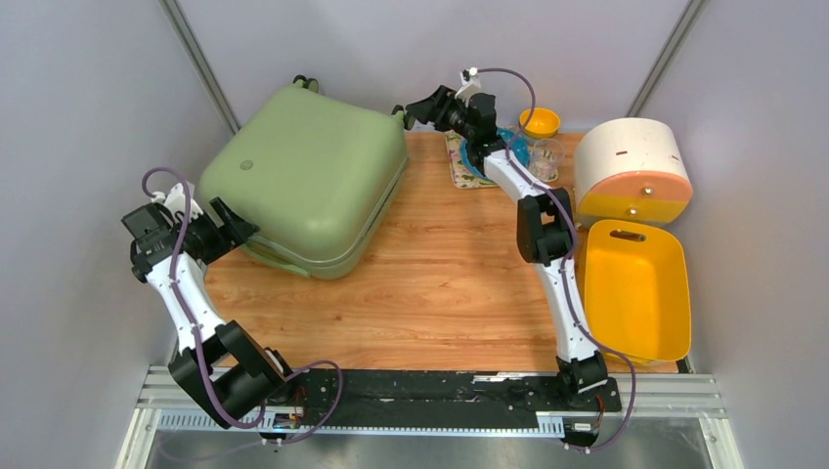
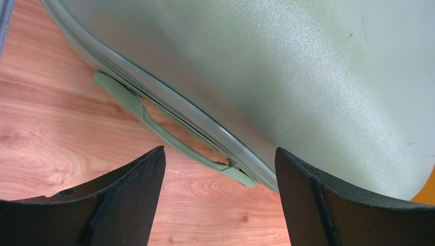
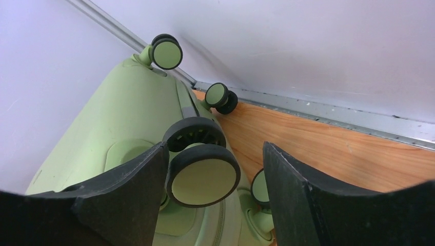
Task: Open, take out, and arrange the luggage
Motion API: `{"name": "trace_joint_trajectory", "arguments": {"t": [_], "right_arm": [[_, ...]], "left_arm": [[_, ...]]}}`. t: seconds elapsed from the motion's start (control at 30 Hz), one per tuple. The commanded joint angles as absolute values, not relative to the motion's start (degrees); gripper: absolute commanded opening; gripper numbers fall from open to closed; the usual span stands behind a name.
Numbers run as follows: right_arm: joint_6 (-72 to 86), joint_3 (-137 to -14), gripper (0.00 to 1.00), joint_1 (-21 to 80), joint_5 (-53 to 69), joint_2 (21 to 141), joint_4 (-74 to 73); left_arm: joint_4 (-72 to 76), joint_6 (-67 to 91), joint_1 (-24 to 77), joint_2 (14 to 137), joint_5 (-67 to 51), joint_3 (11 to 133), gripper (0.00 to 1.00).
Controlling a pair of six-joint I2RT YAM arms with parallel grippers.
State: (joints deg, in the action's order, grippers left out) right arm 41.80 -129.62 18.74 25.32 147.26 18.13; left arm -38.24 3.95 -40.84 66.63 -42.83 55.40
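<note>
The sage-green luggage (image 1: 308, 186) lies flat and closed at the table's back left, its black wheels toward the back wall. My left gripper (image 1: 235, 230) stands open at the near left edge of the case. In the left wrist view the left gripper (image 2: 219, 151) faces the side handle (image 2: 169, 136) and the zip seam, touching nothing. My right gripper (image 1: 411, 109) is at the wheel end. In the right wrist view the right gripper (image 3: 215, 146) is open around one wheel (image 3: 205, 177), with a gap showing beside the right finger.
A yellow tray (image 1: 635, 288) lies at the right edge. Behind it stands a round cream-and-orange drawer box (image 1: 631, 171). A yellow cup (image 1: 539, 122), a clear glass (image 1: 547, 156) and a mat (image 1: 459, 166) sit at the back. Grey walls close in on three sides.
</note>
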Motion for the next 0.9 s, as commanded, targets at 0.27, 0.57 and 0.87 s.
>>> {"name": "trace_joint_trajectory", "arguments": {"t": [0.27, 0.57, 0.87], "right_arm": [[43.2, -130.9, 0.57, 21.9, 29.0, 148.6, 21.8], [41.7, -123.4, 0.53, 22.1, 31.2, 145.0, 23.7], [40.2, -118.1, 0.53, 21.0, 32.5, 140.8, 23.6]], "left_arm": [[-44.6, 6.4, -49.6, 66.2, -38.6, 51.1, 0.82], [-36.2, 16.7, -48.8, 65.6, -39.1, 41.8, 0.77], [-25.4, 25.7, -41.1, 66.5, -32.4, 37.0, 0.78]]}}
